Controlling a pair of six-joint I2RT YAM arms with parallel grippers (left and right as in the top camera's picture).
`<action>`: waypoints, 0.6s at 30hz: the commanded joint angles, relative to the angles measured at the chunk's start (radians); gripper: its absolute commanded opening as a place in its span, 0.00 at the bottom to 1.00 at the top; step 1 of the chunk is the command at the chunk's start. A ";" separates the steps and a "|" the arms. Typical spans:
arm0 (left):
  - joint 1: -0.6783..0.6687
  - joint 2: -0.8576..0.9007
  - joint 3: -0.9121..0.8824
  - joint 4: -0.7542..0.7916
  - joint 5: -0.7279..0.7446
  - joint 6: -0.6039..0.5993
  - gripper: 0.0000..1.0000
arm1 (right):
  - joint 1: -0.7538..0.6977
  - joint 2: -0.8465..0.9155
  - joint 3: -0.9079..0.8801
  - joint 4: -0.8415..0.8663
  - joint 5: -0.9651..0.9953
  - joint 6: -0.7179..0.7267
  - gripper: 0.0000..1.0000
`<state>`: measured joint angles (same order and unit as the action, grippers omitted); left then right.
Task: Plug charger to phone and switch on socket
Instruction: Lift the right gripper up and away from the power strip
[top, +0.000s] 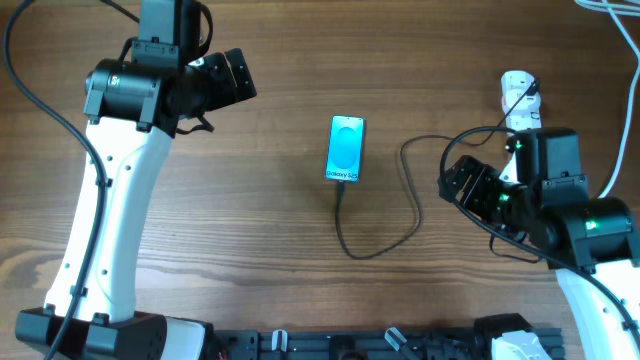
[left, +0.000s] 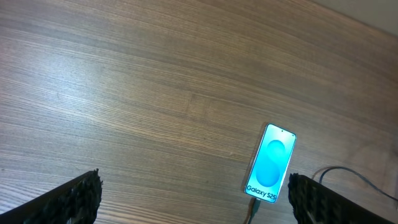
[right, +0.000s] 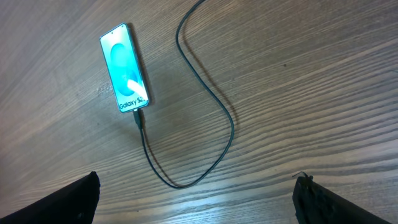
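Observation:
The phone (top: 346, 149) lies face up mid-table with its turquoise screen lit; it also shows in the left wrist view (left: 271, 163) and the right wrist view (right: 125, 68). The charger cable (top: 385, 215) runs from the phone's bottom edge, where its tip (right: 138, 118) sits at the port, loops right (right: 217, 106) and leads toward the socket (top: 519, 95) at the right, partly hidden behind my right arm. My left gripper (left: 194, 198) is open and empty, left of the phone. My right gripper (right: 198, 198) is open and empty, above the cable loop.
A thick white cord (top: 622, 60) runs from the socket area along the right edge to the top right corner. A black rail (top: 380, 345) lies along the table's front edge. Bare wooden table (top: 280, 250) surrounds the phone.

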<state>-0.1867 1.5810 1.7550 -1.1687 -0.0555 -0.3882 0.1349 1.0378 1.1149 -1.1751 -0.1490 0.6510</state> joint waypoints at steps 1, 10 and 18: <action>0.004 0.003 -0.002 0.000 -0.010 -0.013 1.00 | 0.006 0.005 -0.011 0.011 0.037 0.000 1.00; 0.004 0.003 -0.002 0.000 -0.010 -0.013 1.00 | 0.006 -0.262 -0.011 0.164 0.005 -0.454 1.00; 0.004 0.003 -0.002 0.000 -0.010 -0.013 1.00 | -0.048 -0.592 -0.307 0.486 -0.093 -0.711 1.00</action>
<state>-0.1867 1.5810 1.7550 -1.1683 -0.0555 -0.3882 0.0975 0.5259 0.9604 -0.7788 -0.1795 0.0280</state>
